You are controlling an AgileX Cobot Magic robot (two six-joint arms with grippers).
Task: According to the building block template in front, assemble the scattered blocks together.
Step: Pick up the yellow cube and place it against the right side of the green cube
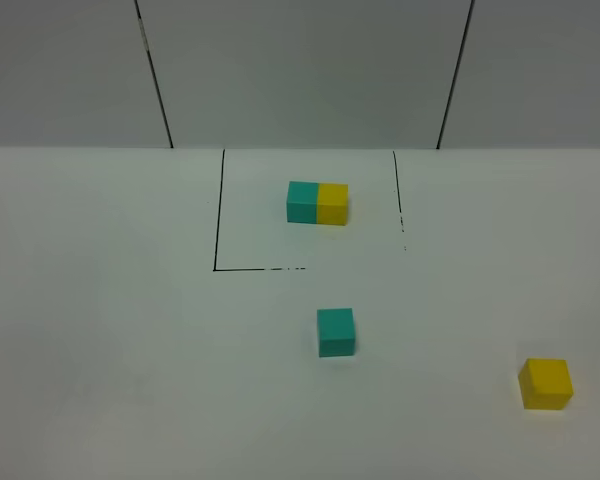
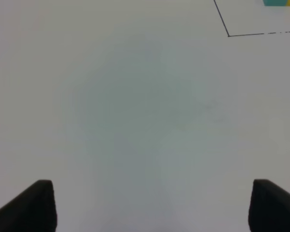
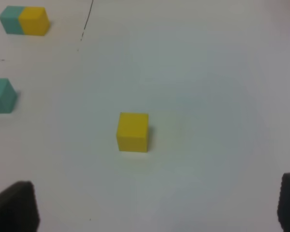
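The template, a teal-and-yellow two-cube bar, lies inside a black-outlined square at the back; it also shows in the right wrist view, and its edge shows in the left wrist view. The loose teal cube sits just in front of the square. The loose yellow cube sits at the front right. My right gripper is open, a little short of the yellow cube. My left gripper is open over bare table. Neither arm shows in the exterior view.
The black outline marks a square on the white table. A grey wall with dark seams stands behind the table's far edge.
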